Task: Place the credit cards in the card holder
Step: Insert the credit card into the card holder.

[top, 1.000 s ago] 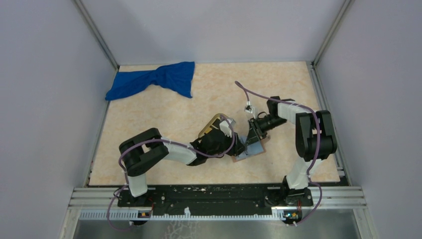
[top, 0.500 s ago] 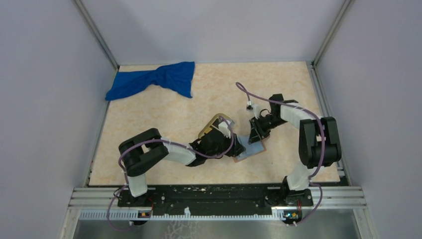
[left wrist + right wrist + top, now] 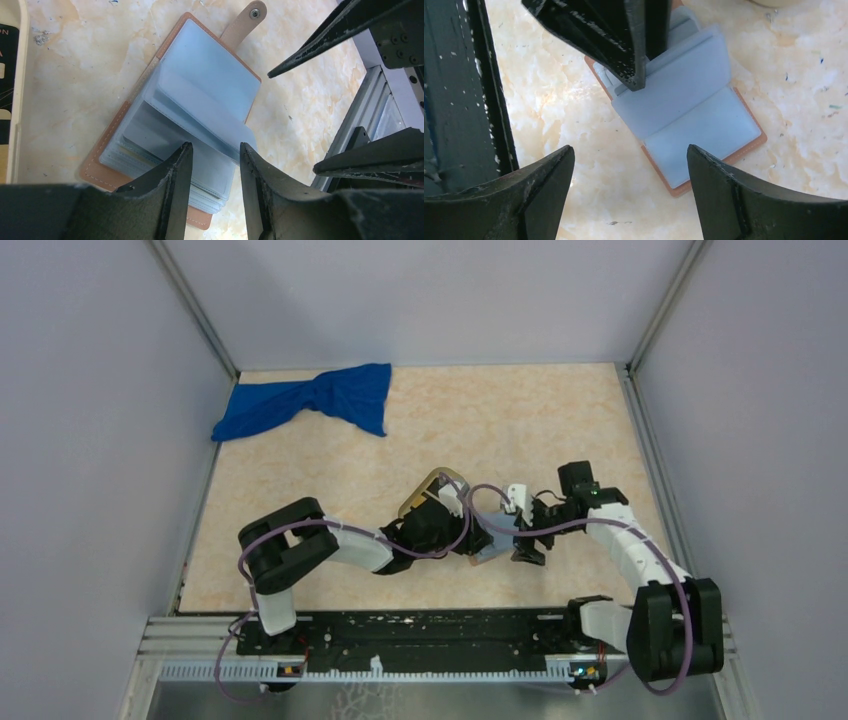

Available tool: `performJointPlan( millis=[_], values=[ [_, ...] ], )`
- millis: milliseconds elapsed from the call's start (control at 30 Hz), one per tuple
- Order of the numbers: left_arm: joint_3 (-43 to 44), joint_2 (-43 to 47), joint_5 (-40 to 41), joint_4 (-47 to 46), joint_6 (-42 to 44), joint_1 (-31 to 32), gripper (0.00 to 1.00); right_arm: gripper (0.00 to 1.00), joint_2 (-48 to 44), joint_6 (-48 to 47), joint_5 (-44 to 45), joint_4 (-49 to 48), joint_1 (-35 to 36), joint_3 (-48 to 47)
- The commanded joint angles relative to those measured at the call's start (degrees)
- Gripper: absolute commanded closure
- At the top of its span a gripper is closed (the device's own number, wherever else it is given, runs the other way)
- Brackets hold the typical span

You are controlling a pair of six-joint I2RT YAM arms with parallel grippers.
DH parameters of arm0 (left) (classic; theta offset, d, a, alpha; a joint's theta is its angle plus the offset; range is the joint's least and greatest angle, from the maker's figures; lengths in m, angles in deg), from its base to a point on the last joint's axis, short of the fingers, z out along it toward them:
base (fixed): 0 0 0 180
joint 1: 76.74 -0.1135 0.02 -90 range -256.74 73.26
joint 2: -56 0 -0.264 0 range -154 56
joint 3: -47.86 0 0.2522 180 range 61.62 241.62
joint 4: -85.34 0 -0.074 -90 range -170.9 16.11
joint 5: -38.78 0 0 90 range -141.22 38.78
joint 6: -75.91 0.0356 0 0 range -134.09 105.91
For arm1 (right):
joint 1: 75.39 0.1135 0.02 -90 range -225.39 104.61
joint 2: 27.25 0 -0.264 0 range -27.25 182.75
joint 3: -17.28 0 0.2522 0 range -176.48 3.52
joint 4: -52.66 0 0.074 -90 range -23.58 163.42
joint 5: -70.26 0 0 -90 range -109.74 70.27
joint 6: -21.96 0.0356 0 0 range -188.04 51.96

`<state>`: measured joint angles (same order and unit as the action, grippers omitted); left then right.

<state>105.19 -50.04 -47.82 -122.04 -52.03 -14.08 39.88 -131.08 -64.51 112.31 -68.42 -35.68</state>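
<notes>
**Two pincers meet over one open card holder**

Both arms converge on the card holder (image 3: 200,100). It lies opened on the worktop (image 3: 75,75), brown cover down and blue-grey sleeves up, with its snap tab (image 3: 247,22) splayed outward.

The left pincer (image 3: 215,146) is about half closed. Its fingers sit on either side of one clear sleeve and seem to nip it, so that leaf stands lifted off the stack beneath. That is probably meant to keep a slot mouth gaping and the holder pinned in place.

The right pincer (image 3: 630,150) is spread wide and holds nothing, hovering just above the holder's flat page.

A black card (image 3: 6,50) lies in the tan tray (image 3: 20,75) just beside the holder. I cannot find the grey card, and I cannot tell whether it already sits in a sleeve.

With the leaf held up, the empty right arm looks free to fetch a card.
</notes>
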Motion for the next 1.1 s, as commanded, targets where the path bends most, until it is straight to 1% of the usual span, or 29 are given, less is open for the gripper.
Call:
performJointPlan(
  millis=[0, 67, 133, 300, 467, 867, 1067],
  values=[
    [-0.3, 0.5, -0.3, -1.8, -0.2, 0.1, 0.54, 0.18, -0.4, -11.8, -1.9, -3.4, 1.3, 1.8],
    [-0.2, 0.3, -0.4, -2.0, -0.3, 0.0, 0.54, 0.18, -0.9, -10.6, 1.2, -6.5, 3.5, 3.1],
    [-0.3, 0.3, -0.4, -2.2, -0.5, 0.0, 0.54, 0.18, -1.7, -7.3, 4.6, -10.5, 6.0, 4.2],
    [-0.3, 0.3, -0.6, -2.5, -0.5, 0.0, 0.54, 0.18, -0.8, -4.0, 8.9, -14.4, 9.7, 4.8],
    [-0.4, 0.2, -0.7, -2.7, -0.5, -0.1, 0.54, 0.22, -0.2, -1.3, 10.3, -16.9, 10.7, 5.2],
    [-0.4, 0.0, -1.0, -3.1, -0.6, 0.0, 0.53, 0.26, 0.2, 2.3, 13.0, -19.3, 12.7, 5.3],
    [-0.6, 0.1, -1.1, -3.1, -0.5, -0.1, 0.5, 0.31, -0.6, 5.3, 16.1, -20.3, 12.6, 5.1]
  ],
)
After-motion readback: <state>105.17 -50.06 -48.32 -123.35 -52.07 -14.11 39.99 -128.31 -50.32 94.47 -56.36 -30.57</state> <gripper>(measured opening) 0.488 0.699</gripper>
